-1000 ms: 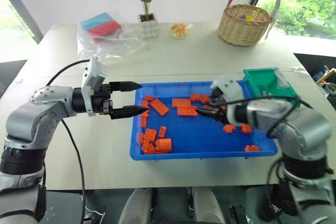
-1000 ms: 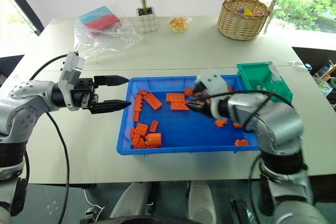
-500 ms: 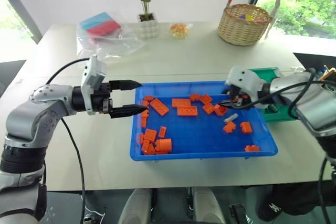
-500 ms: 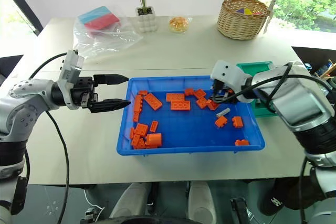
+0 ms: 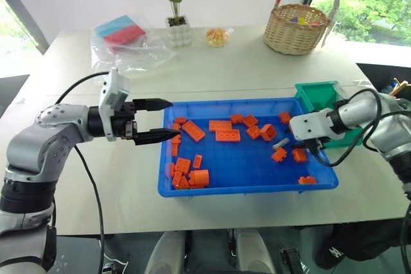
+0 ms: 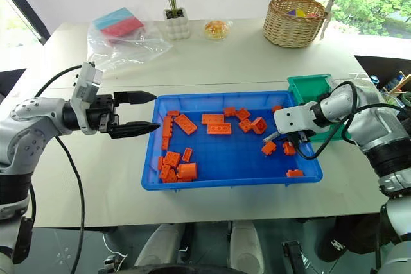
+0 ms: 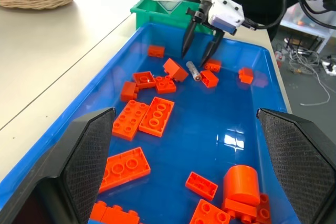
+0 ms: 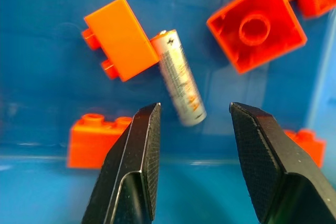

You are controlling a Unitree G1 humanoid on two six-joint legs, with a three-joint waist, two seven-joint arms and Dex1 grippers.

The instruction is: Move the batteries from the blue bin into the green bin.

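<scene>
The blue bin (image 5: pixel 244 190) lies mid-table with several orange bricks (image 5: pixel 225 135) scattered in it. One silver-grey battery (image 8: pixel 181 85) lies flat on the bin's floor in its right part, touching an orange brick (image 8: pixel 119 36); it also shows as the battery (image 5: pixel 280 144). My right gripper (image 8: pixel 194 109) points down at it, open, its fingers (image 7: pixel 188 38) just above and either side of the battery, not clamped on it. The green bin (image 5: pixel 318 94) stands against the blue bin's far right corner. My left gripper (image 5: pixel 173 119) hangs open over the blue bin's left rim, holding nothing.
At the back of the table stand a wicker basket (image 5: pixel 297 29), a potted plant (image 5: pixel 178 30), a small dish with something orange (image 5: pixel 218 36) and a plastic bag with coloured blocks (image 5: pixel 125 33). A cylinder-shaped orange piece (image 7: pixel 240 182) lies near the blue bin's front left.
My right gripper swung from the bin's middle to its right side, rolled, and now points down at the battery. The left arm stayed still.
</scene>
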